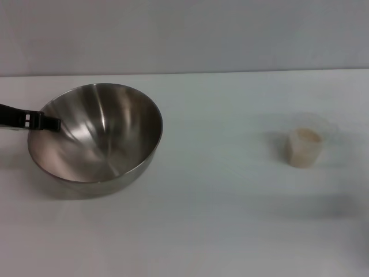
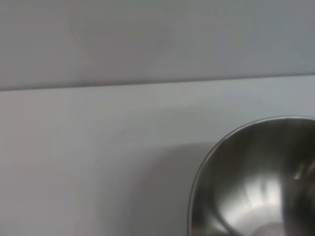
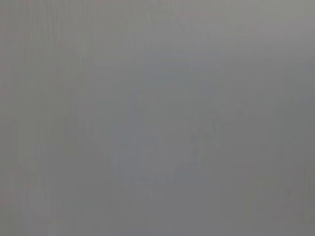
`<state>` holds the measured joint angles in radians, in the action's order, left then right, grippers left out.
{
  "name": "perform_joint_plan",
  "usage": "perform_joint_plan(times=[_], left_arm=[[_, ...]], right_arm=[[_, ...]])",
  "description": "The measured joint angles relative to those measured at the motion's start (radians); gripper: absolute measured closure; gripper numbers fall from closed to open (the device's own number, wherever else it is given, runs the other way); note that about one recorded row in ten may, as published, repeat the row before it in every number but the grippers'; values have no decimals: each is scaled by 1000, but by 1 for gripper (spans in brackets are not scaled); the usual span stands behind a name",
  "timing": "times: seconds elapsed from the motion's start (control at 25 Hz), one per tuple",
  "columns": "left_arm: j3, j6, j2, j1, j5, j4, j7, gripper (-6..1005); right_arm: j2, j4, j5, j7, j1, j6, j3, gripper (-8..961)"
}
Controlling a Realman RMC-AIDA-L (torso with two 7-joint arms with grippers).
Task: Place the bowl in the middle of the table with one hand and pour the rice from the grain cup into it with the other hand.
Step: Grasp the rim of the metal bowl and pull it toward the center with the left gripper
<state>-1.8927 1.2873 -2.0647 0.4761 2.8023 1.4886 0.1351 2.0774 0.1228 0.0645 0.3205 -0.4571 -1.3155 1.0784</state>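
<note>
Fingers (image 1: 51,123) of my left gripper (image 1: 40,122) were open at the bowl's (image 1: 98,135) left rim, my arm reaching in low from the left edge. That big shiny bowl stood upright, left of the table's (image 1: 219,219) middle. Far to the right stood the cup (image 1: 304,147), upright, with pale rice (image 1: 307,137) inside. My right gripper was out of view.

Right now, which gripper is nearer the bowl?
Left. The left gripper is at the bowl's left rim, over its edge. The right gripper appears in no view, so it is farther off.
</note>
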Motion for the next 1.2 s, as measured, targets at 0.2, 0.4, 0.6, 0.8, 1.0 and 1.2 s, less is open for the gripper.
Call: perform_joint_plan(times=[0.2,0.4,0.6,0.8,1.0,1.2], left_arm=[[3,-15,0,13,22,-36,0,139],[4,-32,0,13,23,-62,0,139],[4,-50,0,13,25,-92,1,139],[3,-73,1,13,26,-123,6,140],[3,-87,3,15,26,-145,10,140],[3,-97,4,16,27,-155,12,154]], right_arm=[[-1,0,0,-1,1,0,0,138],[-2,0,0,-1,3,1,0,138],[-2,0,0,-1,3,1,0,137],[-2,0,0,-2,2,1,0,137],[-2,0,0,-2,1,1,0,137],[-2,0,0,-2,0,1,0,137]])
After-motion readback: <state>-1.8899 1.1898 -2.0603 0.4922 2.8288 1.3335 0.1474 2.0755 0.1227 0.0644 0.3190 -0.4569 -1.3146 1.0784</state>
